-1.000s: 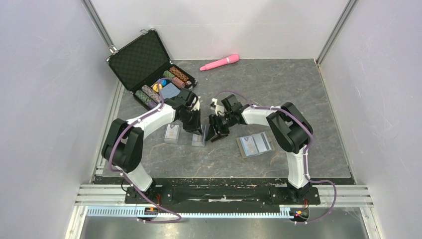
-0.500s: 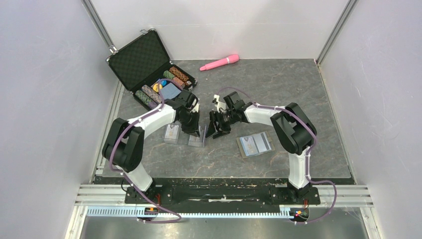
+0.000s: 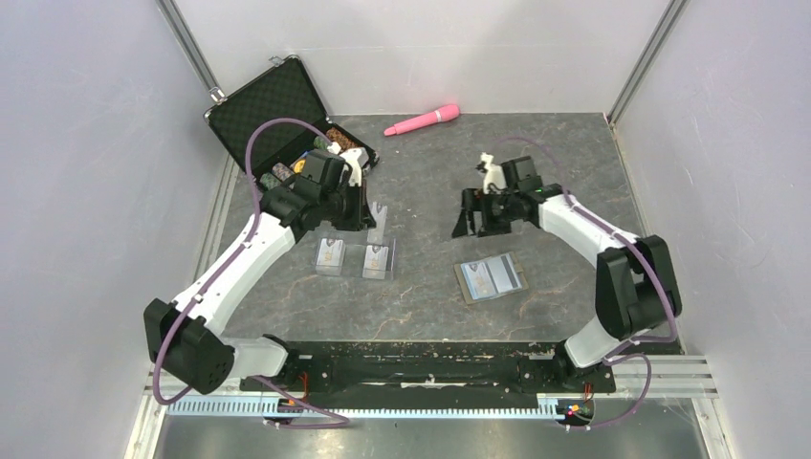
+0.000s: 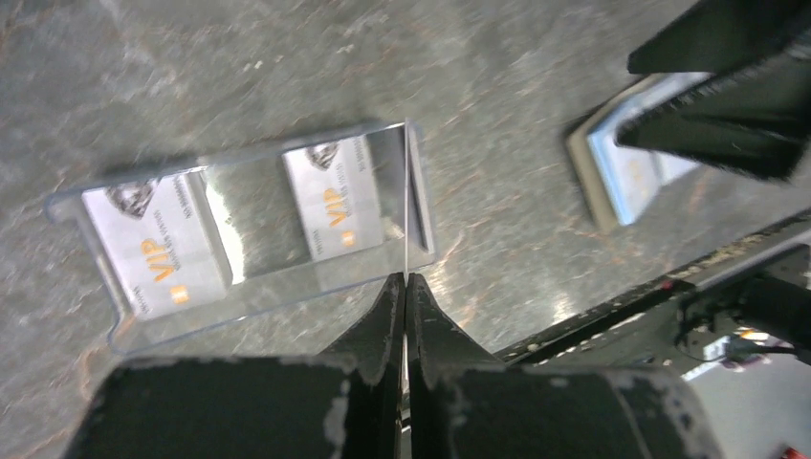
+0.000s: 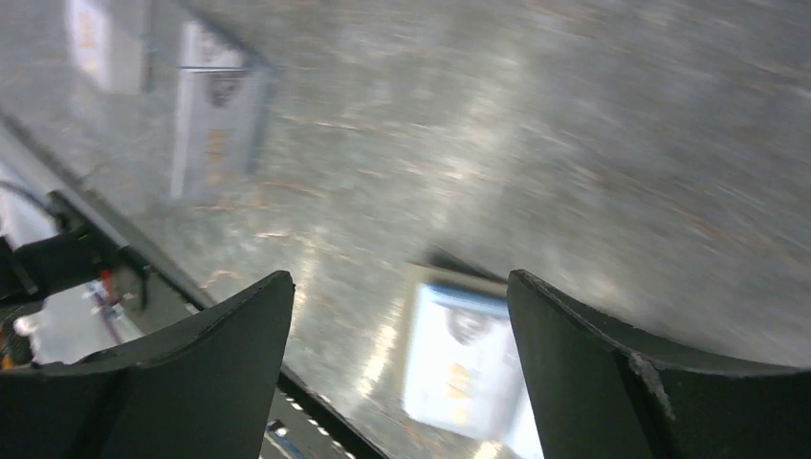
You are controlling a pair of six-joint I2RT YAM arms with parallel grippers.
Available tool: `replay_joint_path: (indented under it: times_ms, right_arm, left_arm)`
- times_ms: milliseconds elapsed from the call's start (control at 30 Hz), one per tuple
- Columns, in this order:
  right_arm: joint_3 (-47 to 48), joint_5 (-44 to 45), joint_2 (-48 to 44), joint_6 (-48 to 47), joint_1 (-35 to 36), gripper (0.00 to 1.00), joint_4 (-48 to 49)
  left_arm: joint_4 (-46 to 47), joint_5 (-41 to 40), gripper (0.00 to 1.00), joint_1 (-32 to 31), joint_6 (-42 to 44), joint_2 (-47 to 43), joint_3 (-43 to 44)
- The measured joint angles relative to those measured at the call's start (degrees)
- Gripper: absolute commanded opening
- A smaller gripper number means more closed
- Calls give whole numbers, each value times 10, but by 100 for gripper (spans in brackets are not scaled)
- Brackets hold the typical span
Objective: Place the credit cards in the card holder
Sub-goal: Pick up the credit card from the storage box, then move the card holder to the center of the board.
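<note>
The other credit cards (image 3: 378,259) lie face up, side by side, in a shallow clear tray (image 4: 253,229) on the grey table (image 3: 536,182). The tray sits left of centre, and each card's long axis runs from the near edge toward the far one.

The card holder (image 3: 490,278) lies open and flat well to the right of the cards, with its light-blue lining up. Its long axis runs roughly across the table, slightly skewed. Any card therefore has to travel rightward and probably turn to line up with a slot.

The left gripper (image 4: 405,287) hangs just above and behind the tray, so it is much the nearer one to the cards. Its fingers are pressed together on a white credit card (image 4: 406,191), which shows edge-on in the wrist view and stands upright over the right-hand card. The card is one of those from the tray. With that card pinched, this arm cannot take another card until it sets this one down.

The right gripper (image 5: 400,287) is raised over bare table beyond the holder, with its fingers spread wide and nothing between them. Its own view is blurred, but the holder shows below the gap between the fingers. It is nearer the holder than the cards. No card is in a slot by this arm's doing yet, as far as I can tell.
</note>
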Motion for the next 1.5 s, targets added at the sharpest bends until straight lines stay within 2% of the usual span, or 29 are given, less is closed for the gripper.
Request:
replay_joint_path:
  times_ms: [167,367,433,500,600,733,933,1500]
  right_arm:
    - [-44,63,-44,-34,-86,86,-42]
    - [-124,111,-54,-47,-148,83,-73]
    - [-145,111,-54,-47,-147,76,-80]
    - [-154,106,-57,-47,-146,65,-80]
    - [-174,79,-63,-39,-146,56,-66]
    - [-205,24,-70,-13,-136,51,-48]
    - [-235,-37,-68,29,-106,49,-26]
    - [-235,-57,-42,47,-92,39,-12]
  left_arm:
    - [113,104,2,-3,-34,-9,-42]
    - [303,209,2,-31,-148,26,-133]
    - [352,226,2,-43,-183,44,-146]
    - [387,237,2,-55,-209,62,-148]
    - [432,243,2,-75,-240,87,-148]
    - [451,247,2,-91,-264,116,-148]
    - [427,246,2,-95,-267,159,-148]
    - [402,277,2,-113,-226,301,-124]
